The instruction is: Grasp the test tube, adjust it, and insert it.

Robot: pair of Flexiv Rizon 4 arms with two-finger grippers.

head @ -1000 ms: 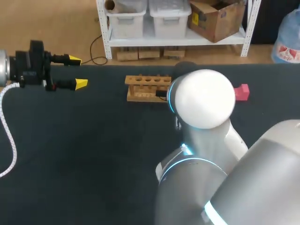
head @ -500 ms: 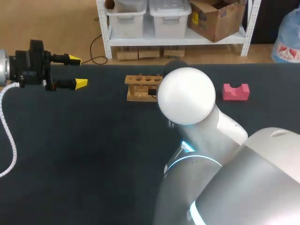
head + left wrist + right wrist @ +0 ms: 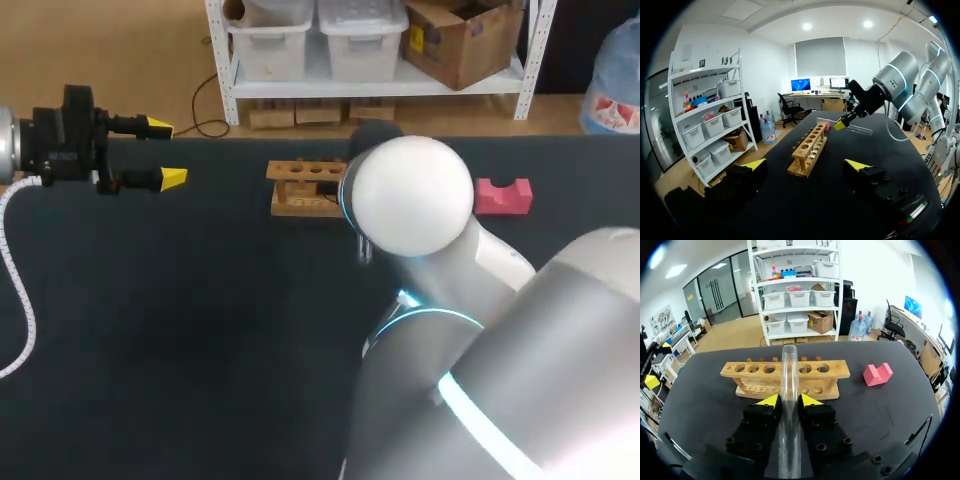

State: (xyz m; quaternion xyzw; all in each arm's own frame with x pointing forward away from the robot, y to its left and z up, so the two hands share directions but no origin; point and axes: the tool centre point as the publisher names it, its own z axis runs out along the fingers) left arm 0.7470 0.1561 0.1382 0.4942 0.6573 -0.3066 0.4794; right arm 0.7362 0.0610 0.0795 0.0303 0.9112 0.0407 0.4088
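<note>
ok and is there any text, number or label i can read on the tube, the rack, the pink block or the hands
None can be read on any of them.
test tube: clear, no marks or scale visible.
wooden rack: bare wood, no print visible.
pink block: plain, no print.
right hand, shut on the tube: black with yellow tips, no label visible.
left hand: black with yellow tips, no legible label.

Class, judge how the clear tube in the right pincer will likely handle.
The test tube looks clear, thin-walled and rigid, so probably brittle if squeezed. Smooth and round, it may slip in the right pincer, and would likely roll on the table.
</note>
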